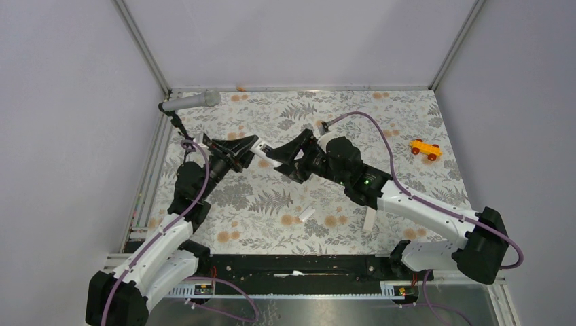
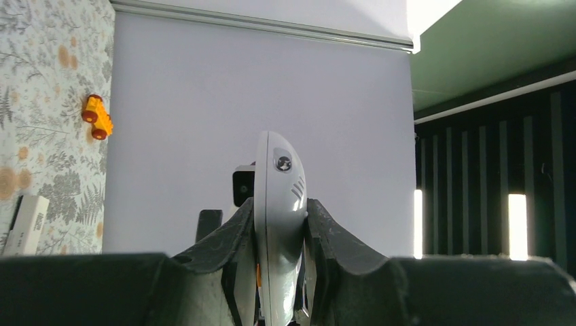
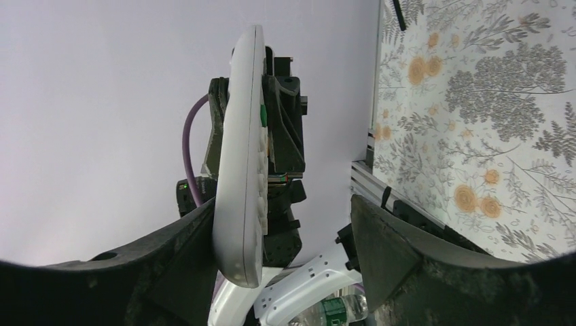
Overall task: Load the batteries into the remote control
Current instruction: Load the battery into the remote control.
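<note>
The white remote control (image 1: 266, 157) is held above the table between the two arms. My left gripper (image 1: 250, 151) is shut on it; in the left wrist view the remote (image 2: 278, 197) stands edge-on, pinched between the fingers (image 2: 333, 234). A thin orange sliver (image 2: 258, 275) shows low beside it; I cannot tell what it is. My right gripper (image 1: 289, 159) is open around the remote's free end. In the right wrist view the remote (image 3: 243, 170) lies against the left finger (image 3: 183, 244), buttons facing the wide gap. The blue battery is out of view.
An orange toy car (image 1: 425, 149) sits at the far right of the floral table (image 1: 407, 115) and shows in the left wrist view (image 2: 97, 117). A thin white strip (image 1: 370, 219) and a small white piece (image 1: 307, 212) lie near the front. A grey rod (image 1: 193, 102) lies at the back left.
</note>
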{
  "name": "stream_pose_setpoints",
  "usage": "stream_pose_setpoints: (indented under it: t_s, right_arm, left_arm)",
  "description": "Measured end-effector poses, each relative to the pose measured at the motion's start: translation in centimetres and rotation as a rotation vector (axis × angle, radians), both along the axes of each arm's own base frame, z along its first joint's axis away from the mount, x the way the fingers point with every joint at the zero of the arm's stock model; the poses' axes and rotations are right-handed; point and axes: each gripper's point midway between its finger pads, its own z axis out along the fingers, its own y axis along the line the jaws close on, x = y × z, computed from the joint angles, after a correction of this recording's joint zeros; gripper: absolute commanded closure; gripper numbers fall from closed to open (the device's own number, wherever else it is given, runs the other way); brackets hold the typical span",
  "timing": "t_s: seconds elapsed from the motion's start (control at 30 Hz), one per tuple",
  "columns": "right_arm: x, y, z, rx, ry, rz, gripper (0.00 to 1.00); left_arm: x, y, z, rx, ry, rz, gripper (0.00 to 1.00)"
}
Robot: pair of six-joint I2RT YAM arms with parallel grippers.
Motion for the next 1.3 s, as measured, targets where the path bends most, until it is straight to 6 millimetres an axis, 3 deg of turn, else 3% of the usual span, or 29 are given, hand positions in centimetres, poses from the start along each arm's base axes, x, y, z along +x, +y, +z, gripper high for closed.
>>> stream_pose_setpoints:
  t_s: [0.13,0.23,0.4,0.57,0.7,1.03,1.1,1.23,1.3]
  right_arm:
    - [0.1,-0.1,-0.5,-0.04,-0.005,-0.001,0.09]
    - [0.0,-0.3,-1.1,-0.078,-0.028,0.007,0.01]
    - [-0.1,-0.9,-1.4,-0.134,-0.077,0.02,0.01]
    - [0.2,-0.9,-0.4,-0.139,-0.132,0.04,0.01]
    - [-0.2,-0.7,-0.6,-0.144,-0.137,0.071,0.08]
    - [-0.4,0.0,-1.7,-0.155,-0.117,0.106,0.44]
    - [-0.5,0.1,-1.3,-0.139,-0.123,0.111,0.39]
    - [-0.5,0.2,-1.3,-0.134,-0.123,0.116,0.07]
    - [-0.5,0.2,-1.5,-0.141,-0.126,0.12,0.01]
  left_arm:
    - [0.0,0.0,-0.5,0.017,0.009,0.002,1.0]
    - [-0.2,0.0,-0.4,0.04,-0.015,0.008,1.0]
    - [-0.8,0.0,-0.5,0.111,-0.068,0.011,1.0]
    - [-1.4,-0.5,-0.8,0.162,-0.112,-0.015,1.0]
    - [-1.5,-0.7,-1.0,0.193,-0.137,-0.029,1.0]
    - [-1.6,-0.8,-1.2,0.217,-0.15,-0.033,1.0]
    - [-1.7,-0.8,-1.2,0.211,-0.145,-0.036,1.0]
    - [-1.7,-0.8,-0.9,0.193,-0.142,-0.039,1.0]
    - [-1.7,-0.7,-0.6,0.19,-0.147,-0.033,1.0]
